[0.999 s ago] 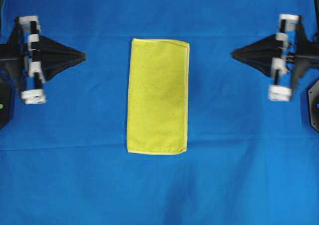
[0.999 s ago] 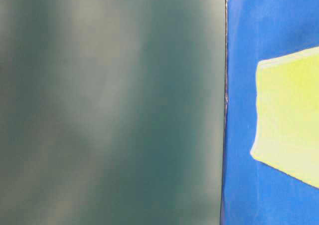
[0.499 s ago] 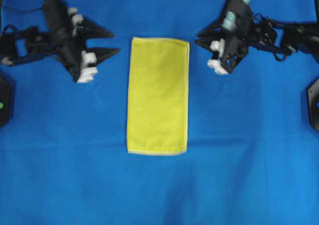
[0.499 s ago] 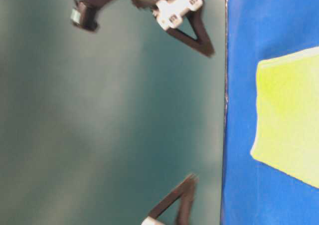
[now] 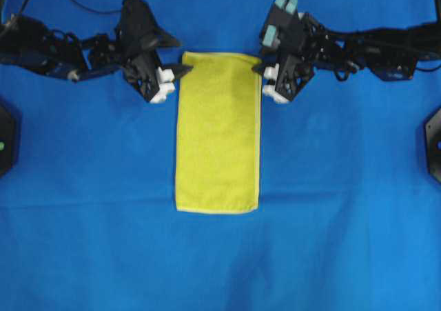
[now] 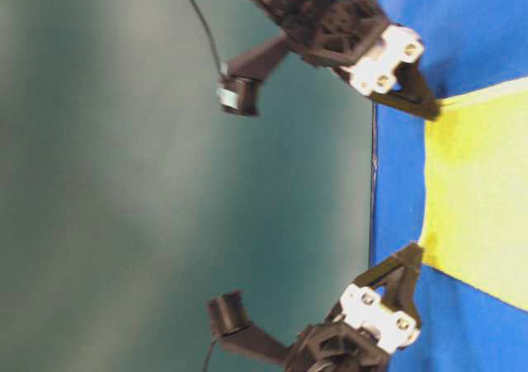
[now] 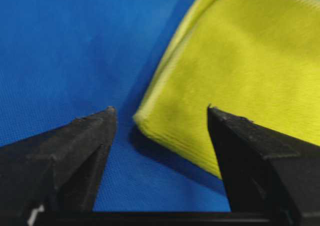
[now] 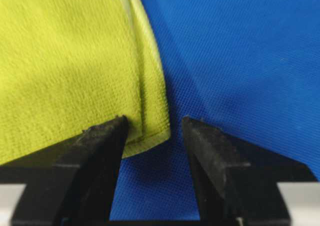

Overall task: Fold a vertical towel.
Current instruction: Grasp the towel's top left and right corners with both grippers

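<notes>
Both claws are held wide, unclosed: the left gripper (image 7: pixel 159 117) brackets one far corner of the towel (image 5: pixel 218 132), the right gripper (image 8: pixel 151 127) the other. The grasping step is judged in hand; next, both corners must be pinched through their layers. The towel lies flat mid-cloth (image 5: pixel 89 242), with bare room at its near hem for folding.

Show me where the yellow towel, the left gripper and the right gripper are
towel (image 5: pixel 218 132): overhead view, middle of its top face.
left gripper (image 5: pixel 180 71): overhead view, between its fingertips at the towel's corner.
right gripper (image 8: pixel 150 123): right wrist view, gap between the fingertips astride the towel's corner.
</notes>
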You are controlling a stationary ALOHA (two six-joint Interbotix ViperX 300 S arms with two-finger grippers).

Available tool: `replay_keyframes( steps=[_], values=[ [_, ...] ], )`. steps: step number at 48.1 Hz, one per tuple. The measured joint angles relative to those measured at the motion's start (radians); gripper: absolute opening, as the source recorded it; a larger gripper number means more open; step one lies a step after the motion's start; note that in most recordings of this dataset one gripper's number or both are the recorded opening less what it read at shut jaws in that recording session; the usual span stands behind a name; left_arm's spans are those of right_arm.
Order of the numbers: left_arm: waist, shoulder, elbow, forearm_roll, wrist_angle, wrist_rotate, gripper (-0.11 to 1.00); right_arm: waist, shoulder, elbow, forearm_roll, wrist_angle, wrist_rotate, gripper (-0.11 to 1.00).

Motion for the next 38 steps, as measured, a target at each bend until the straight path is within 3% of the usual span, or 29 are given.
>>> replay_keyframes(
  steps=[9,13,17,24,38],
  values=[
    [0.009,0.041,-0.021,0.000,-0.009,0.000,0.68,0.000,0.029,-0.023,0.000,-0.005,0.000,0.54],
    [0.011,0.052,-0.023,0.000,-0.005,0.000,0.61,0.000,0.031,-0.025,0.000,-0.003,0.000,0.52],
    [0.011,0.055,-0.025,0.002,0.020,0.017,0.41,0.000,0.032,-0.025,0.000,0.000,0.000,0.42],
    [-0.006,0.055,-0.034,0.003,0.067,0.041,0.05,0.005,0.031,-0.026,0.000,0.012,0.002,0.08],
    [-0.006,0.054,-0.049,0.003,0.115,0.057,0.04,0.008,0.028,-0.021,0.002,0.014,0.014,0.08]
  ],
)
